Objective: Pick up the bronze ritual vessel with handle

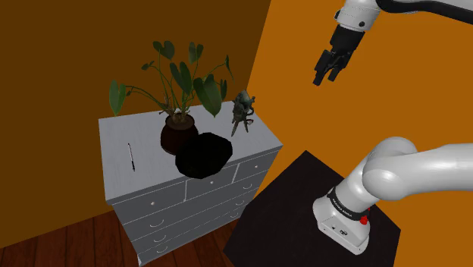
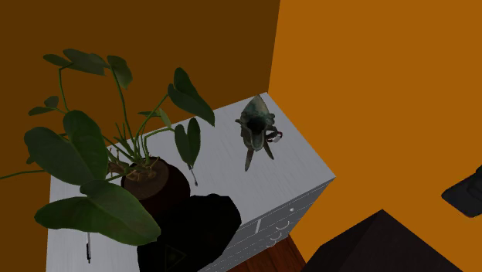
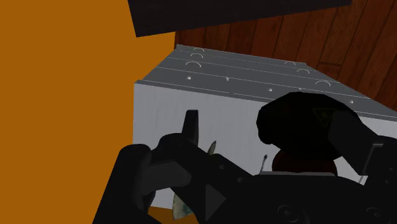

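The bronze vessel (image 1: 242, 112) is a small greenish-grey piece on thin legs, standing near the back corner of a grey chest of drawers (image 1: 144, 144) by the orange wall. The second exterior view shows the vessel (image 2: 257, 127) with a loop handle at its side. My black gripper (image 1: 327, 74) hangs high in the air, well off the chest toward the shoulder view's right, open and holding nothing. In the wrist view the gripper (image 3: 283, 137) looks down at the chest (image 3: 165, 108); a sliver of the vessel (image 3: 181, 207) peeks out beside the hand.
A leafy plant in a dark pot (image 1: 179, 133) and a black lump (image 1: 203, 155) sit mid-chest, with a pen (image 1: 131, 157) further left. The orange wall runs close behind the vessel. My dark stand (image 1: 296, 197) sits lower right, above a wooden floor.
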Controlling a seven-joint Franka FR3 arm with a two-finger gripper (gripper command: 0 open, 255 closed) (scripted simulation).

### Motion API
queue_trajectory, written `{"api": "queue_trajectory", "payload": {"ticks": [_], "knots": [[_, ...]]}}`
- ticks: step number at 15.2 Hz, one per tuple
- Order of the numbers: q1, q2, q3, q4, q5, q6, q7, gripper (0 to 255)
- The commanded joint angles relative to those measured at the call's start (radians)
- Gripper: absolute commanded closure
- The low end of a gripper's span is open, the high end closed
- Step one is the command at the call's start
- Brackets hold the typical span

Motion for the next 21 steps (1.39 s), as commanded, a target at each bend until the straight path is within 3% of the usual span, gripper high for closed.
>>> {"api": "queue_trajectory", "payload": {"ticks": [1, 12, 21], "knots": [[0.000, 0.000, 0.000, 0.000, 0.000, 0.000, 0.000, 0], [-0.013, 0.305, -0.112, -0.020, 0.016, 0.349, -0.072, 0], [-0.009, 0.628, -0.192, 0.089, 0.114, 0.569, -0.172, 0]]}}
